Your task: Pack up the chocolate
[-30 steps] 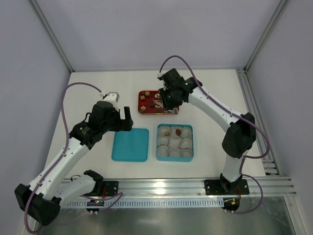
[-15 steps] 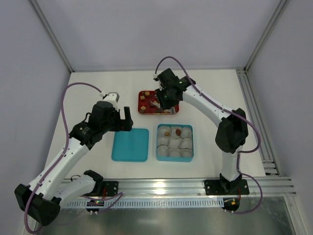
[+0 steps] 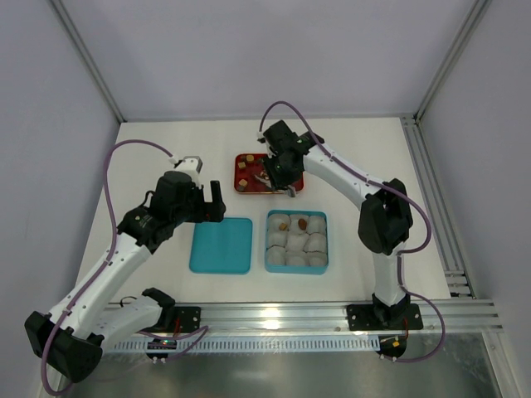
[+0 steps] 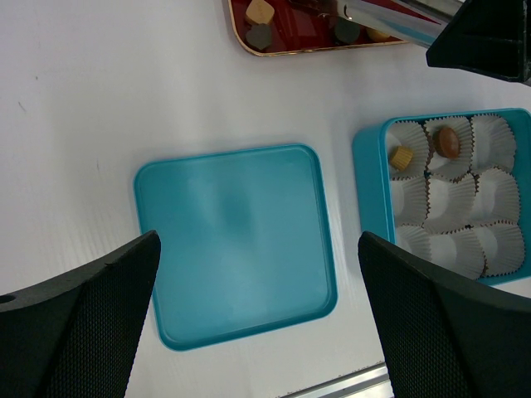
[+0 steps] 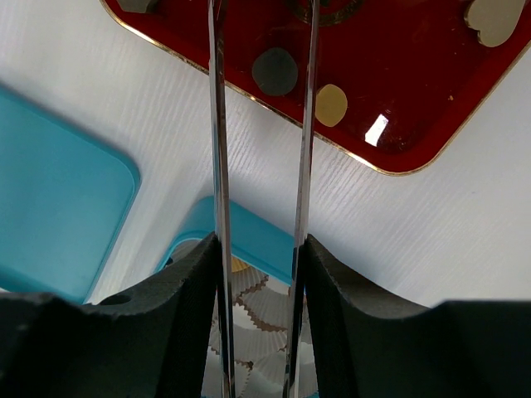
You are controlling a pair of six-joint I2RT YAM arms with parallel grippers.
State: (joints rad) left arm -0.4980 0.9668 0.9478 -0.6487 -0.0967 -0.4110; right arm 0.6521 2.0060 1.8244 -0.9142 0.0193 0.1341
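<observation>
Pick step. Right gripper [image 5: 261, 33] hung over tray [image 5: 398, 99], blades [image 5: 217, 124] half-spread, tips hidden, hold unclear. Chocolate [image 5: 275, 71] lay mostly on tray, two in box [image 4: 369, 191]. Left gripper [image 4: 261, 282] gaped empty. Next needed: centred, gentle pinch.

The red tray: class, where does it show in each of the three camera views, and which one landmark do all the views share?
Top external: the red tray sits just above the centre of the picture.
Left wrist: it lies along the top edge, cut off by the frame.
Right wrist: it fills the top and upper right.
Shared landmark: the flat blue lid.
</observation>
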